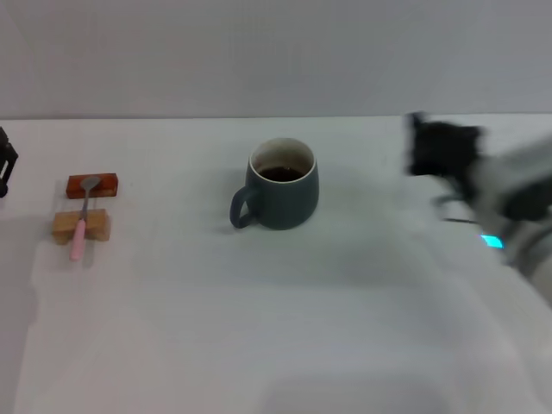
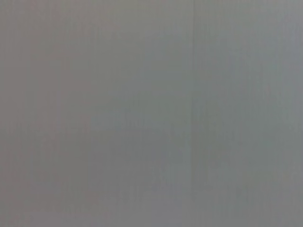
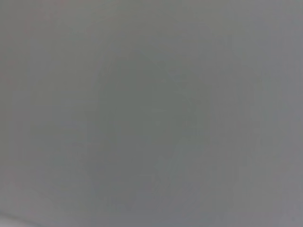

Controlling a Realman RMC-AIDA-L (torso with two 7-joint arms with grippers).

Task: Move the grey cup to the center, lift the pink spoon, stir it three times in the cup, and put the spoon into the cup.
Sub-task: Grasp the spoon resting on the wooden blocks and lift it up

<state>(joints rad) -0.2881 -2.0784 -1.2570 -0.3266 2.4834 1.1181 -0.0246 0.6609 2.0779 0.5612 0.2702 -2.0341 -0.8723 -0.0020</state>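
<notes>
Cup [image 1: 282, 195] mid-bench [image 1: 259, 328], handle toward left. Far left: spoon [image 1: 83, 217] lying across two blocks [image 1: 92, 185], bowl on rear one, handle over front one. Right gripper [image 1: 440, 151] well right of cup.

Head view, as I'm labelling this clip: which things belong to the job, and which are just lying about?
Job: grey cup; pink spoon; right gripper; left gripper.
Lying about: red-brown block and tan wooden block, both under the spoon.
</notes>
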